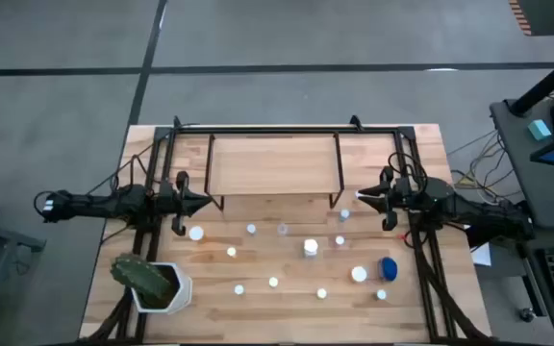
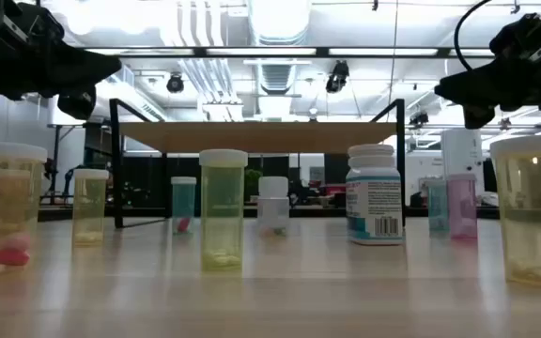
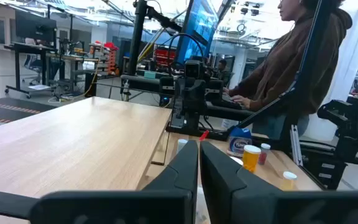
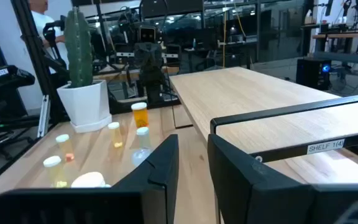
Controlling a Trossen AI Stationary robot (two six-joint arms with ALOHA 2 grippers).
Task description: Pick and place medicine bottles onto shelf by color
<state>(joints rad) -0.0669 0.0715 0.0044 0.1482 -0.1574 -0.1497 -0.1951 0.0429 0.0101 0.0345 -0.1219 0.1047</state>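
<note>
We see the shelf (image 1: 272, 163) standing at the far half of the desk (image 1: 421, 144), its light-wood board bare. The medicine bottles (image 1: 311, 248) are all scattered on the desk in front of it, none of them on the board.

Our left hand (image 1: 203, 203) hangs above the desk just off the shelf's near-left leg, its fingers (image 3: 182, 171) pressed together and holding nothing. The closest bottle to it is a white-capped one (image 1: 196, 233), lying a little nearer the front edge and apart from the hand.

Our right hand (image 1: 362, 196) hovers by the shelf's near-right corner with a narrow gap between its fingers (image 4: 160, 165), and nothing sits in that gap. A small bottle (image 1: 344, 214) stands just beside and below it, untouched. The wider blue bottle (image 1: 389, 268) lies farther toward the front right, well apart from both hands.

A white pot with a cactus (image 1: 152, 284) sits at the front left corner. In the left wrist view, a person in a brown hooded top (image 3: 297, 68) stands beyond the desk.
</note>
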